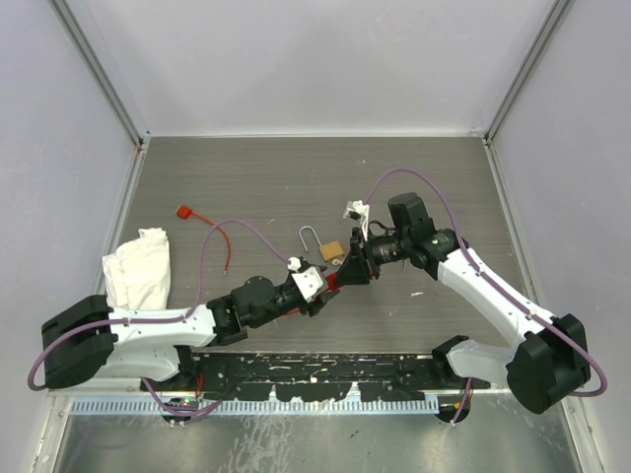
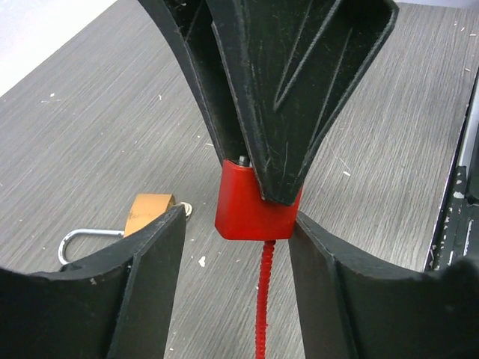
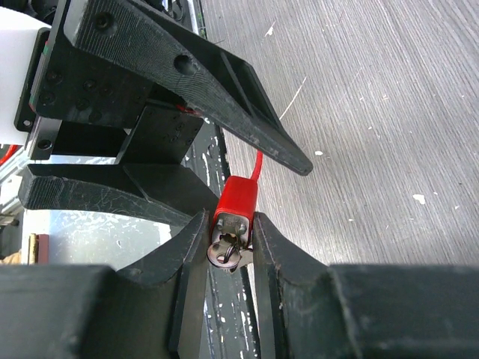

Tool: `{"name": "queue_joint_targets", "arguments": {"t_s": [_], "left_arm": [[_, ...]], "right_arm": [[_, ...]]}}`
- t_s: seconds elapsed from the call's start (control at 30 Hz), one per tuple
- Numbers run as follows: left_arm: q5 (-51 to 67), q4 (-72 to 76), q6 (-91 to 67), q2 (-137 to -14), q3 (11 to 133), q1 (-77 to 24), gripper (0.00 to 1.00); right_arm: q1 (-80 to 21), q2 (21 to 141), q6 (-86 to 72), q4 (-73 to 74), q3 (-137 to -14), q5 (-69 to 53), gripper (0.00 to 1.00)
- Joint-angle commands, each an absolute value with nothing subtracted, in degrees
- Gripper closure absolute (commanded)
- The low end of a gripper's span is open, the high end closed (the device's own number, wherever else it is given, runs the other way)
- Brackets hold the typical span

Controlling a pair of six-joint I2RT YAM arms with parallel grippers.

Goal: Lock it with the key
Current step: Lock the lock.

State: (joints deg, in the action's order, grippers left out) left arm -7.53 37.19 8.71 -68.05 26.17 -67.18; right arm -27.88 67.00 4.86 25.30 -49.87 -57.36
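From above, the two arms met over the middle of the surface (image 1: 414,177), but whatever sat between their tips was too small to make out there. Only that view took in the white cloth (image 1: 138,266) at the left edge and a small red tag (image 1: 182,211) beyond it. The padlock (image 2: 148,212) lay just beside the meeting point, its shackle swung open.

The left wrist camera showed a red block (image 2: 243,213), pinched from above by the other arm's fingertips, with a ribbed red cord (image 2: 263,299) running back from it. The left gripper (image 2: 238,221) had its jaws released, one on each side of the block. The jaw nearer the padlock stood clear of it. The other was at the block's corner, and I could not tell whether it touched.

Only the right wrist camera showed what looked like the key (image 3: 224,253): a silver metal bit at the end of the block. It sat between the jaws of the right gripper (image 3: 228,223), which were clenched on the red block.
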Motion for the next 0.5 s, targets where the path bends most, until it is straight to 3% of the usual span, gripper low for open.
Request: {"name": "queue_joint_targets", "arguments": {"t_s": [0.0,0.1,0.2,0.27,0.47], "left_arm": [[-8.0,42.4,9.6,-68.0,28.5,-67.5,0.45],[-7.2,42.3,9.5,-68.0,28.6,-67.5,0.56],[-6.5,41.2,9.3,-67.8,29.2,-67.5,0.74],[-6.0,40.5,9.3,-67.8,29.5,-67.5,0.80],[-5.7,39.0,8.3,-68.0,30.5,-67.5,0.91]], "right_arm": [[-27.6,66.5,5.1,22.8,-50.6,-60.2,0.99],[-27.6,66.9,4.9,22.8,-50.6,-60.0,0.99],[-27.6,67.1,4.7,22.8,-50.7,-59.3,0.97],[-27.6,67.2,4.6,22.8,-50.8,-58.8,0.95],[-27.5,66.9,2.2,21.3,-50.7,-58.1,0.67]]}}
